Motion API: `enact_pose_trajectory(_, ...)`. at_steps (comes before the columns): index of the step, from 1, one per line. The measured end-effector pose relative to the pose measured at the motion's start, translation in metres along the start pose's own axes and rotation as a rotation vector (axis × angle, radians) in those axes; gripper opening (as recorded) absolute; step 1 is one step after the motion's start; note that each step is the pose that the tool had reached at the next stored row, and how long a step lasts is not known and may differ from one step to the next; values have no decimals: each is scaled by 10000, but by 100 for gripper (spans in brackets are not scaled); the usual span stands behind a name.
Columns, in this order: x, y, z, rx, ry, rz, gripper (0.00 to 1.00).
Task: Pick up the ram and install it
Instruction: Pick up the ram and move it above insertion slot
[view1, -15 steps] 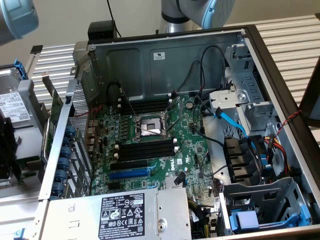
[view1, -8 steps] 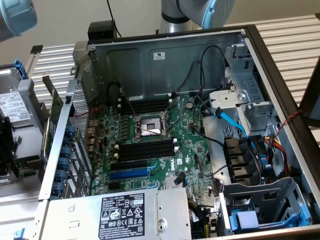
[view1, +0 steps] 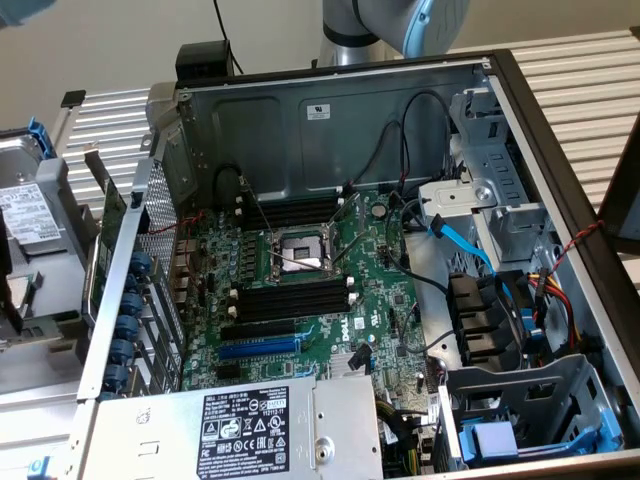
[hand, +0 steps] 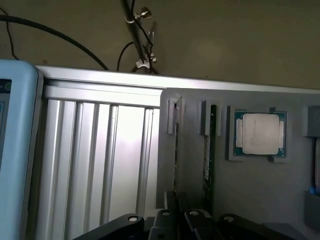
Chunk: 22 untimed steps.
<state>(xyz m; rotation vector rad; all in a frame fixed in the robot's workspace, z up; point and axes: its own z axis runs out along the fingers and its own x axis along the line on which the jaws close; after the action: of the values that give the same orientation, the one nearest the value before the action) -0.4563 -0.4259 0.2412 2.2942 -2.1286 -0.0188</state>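
A: On the grey plastic parts tray (hand: 250, 190), where's the ram?
B: The thin dark-green ram stick (hand: 176, 160) stands on edge in a slot, just beside a second stick with a white sticker (hand: 210, 150).
A: And the black gripper (hand: 179, 200)?
B: Jaws narrow, pinched on that first stick's near end.

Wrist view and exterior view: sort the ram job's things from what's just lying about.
Job in hand:
- ram, standing on edge in the grey tray
- black memory slots
- gripper, near the tray

Lying about:
- processor chip
- blue expansion slot
- power supply
- blue cable
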Motion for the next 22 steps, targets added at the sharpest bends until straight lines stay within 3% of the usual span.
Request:
enact_pose_trajectory(8, 6, -20, -363, 1, 0, -3, 13)
enact_pose_trajectory(22, 53, -517, -1008, 1, 0, 0, 13)
